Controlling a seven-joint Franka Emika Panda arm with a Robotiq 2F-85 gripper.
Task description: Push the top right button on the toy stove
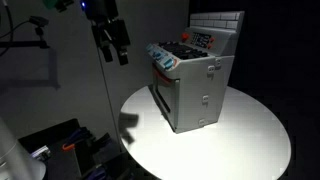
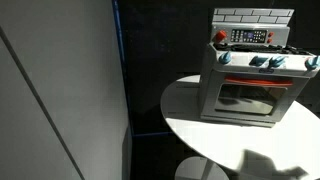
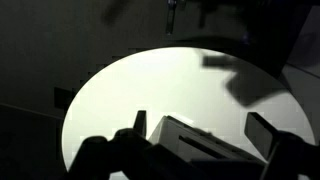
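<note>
Hanging in mid-air off the round white tabletop's point(image 1: 250, 140) edge, the gripper point(image 1: 115, 54) has its fingers point(image 3: 262, 135) spread wide in the wrist view, holding nothing. The toy stove point(image 1: 195, 85) stands upright toward the tabletop edge nearest the gripper, clear of it.

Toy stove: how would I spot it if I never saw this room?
Find the round white table in the dark room. The toy stove stands on it, a grey box. Only it has a white brick back, blue knobs and a windowed oven door.
</note>
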